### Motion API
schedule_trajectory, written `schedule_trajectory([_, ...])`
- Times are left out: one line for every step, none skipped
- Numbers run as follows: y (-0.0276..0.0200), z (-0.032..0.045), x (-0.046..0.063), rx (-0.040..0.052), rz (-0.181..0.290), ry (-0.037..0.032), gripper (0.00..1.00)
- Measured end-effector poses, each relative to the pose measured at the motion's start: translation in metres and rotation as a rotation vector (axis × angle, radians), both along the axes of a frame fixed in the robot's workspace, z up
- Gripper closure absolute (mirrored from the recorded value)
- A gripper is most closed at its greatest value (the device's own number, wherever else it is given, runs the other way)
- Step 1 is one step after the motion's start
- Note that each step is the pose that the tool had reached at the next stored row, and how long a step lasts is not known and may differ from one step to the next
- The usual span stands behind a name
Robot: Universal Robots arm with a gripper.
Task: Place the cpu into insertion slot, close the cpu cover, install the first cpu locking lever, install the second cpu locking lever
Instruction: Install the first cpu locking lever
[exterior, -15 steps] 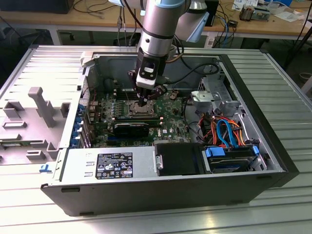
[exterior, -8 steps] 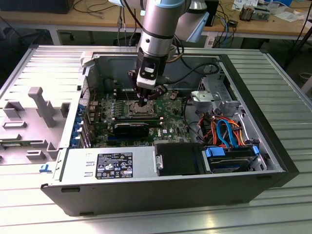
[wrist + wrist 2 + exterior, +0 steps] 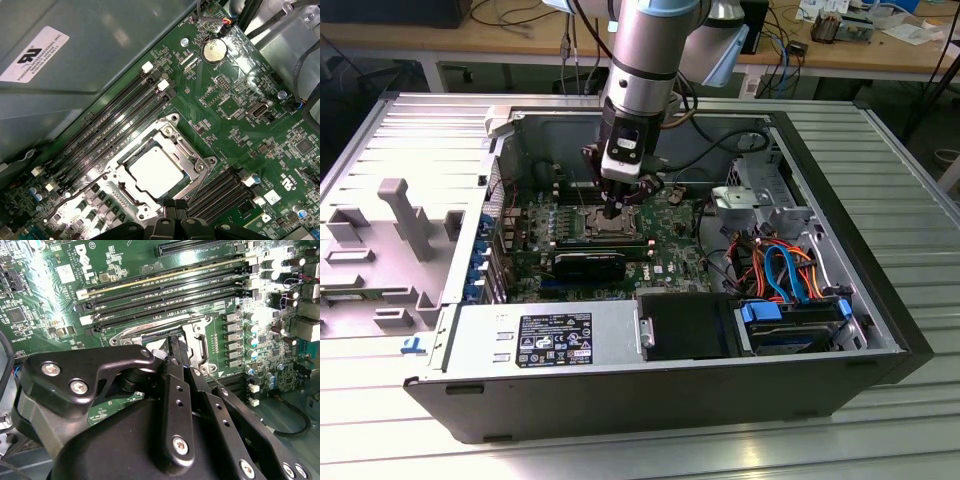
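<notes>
Silvery and flat, the cpu point(image 3: 155, 171) sits inside the insertion slot point(image 3: 172, 131) on the green board point(image 3: 235, 105), and the cpu cover point(image 3: 131, 186) looks to be lying down around it. Two black fingers point(image 3: 178, 352) of the gripper point(image 3: 175, 204) are pressed close together with nothing between them, right at the edge of the slot. A thin locking lever point(image 3: 75, 196) sticks out beside the slot.

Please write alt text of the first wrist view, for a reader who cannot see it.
The cpu lies in the insertion slot on a green motherboard, with the silvery cpu cover framing it. The black gripper sits just past the slot's edge. Long black memory slots run beside the slot.
</notes>
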State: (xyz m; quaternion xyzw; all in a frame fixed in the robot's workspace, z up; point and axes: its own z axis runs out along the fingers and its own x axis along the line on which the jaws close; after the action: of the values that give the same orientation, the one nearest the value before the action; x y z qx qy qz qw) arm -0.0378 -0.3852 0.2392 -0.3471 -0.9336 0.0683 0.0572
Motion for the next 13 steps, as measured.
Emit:
schedule_trajectory([0.0000,0.0000,0.0000,0.0000,0.002,0.0000,0.89])
schedule_trajectory([0.0000,0.0000,0.0000,0.0000,0.003,0.0000,0.89])
schedule_trajectory([0.0000,0.0000,0.0000,-0.0001,0.004,0.0000,0.89])
schedule_trajectory([0.0000,0.0000,0.0000,-0.0001,0.005,-0.0001,0.89])
schedule_trajectory([0.0000,0.0000,0.0000,0.0000,0.006,0.0000,0.89])
schedule_trajectory([0.0000,0.0000,0.0000,0.0000,0.008,0.0000,0.89])
schedule_trajectory([0.0000,0.0000,0.0000,0.0000,0.009,0.0000,0.89])
schedule_trajectory([0.0000,0.0000,0.0000,-0.0001,0.010,0.0000,0.89])
schedule_trajectory([0.0000,0.0000,0.0000,0.0000,0.011,0.0000,0.89])
schedule_trajectory([0.0000,0.0000,0.0000,0.0000,0.013,0.0000,0.89])
schedule_trajectory([0.0000,0.0000,0.0000,0.0000,0.015,0.0000,0.89])
schedule_trajectory([0.0000,0.0000,0.0000,0.0000,0.016,0.0000,0.89])
schedule_trajectory([0.0000,0.0000,0.0000,0.0000,0.017,0.0000,0.89])
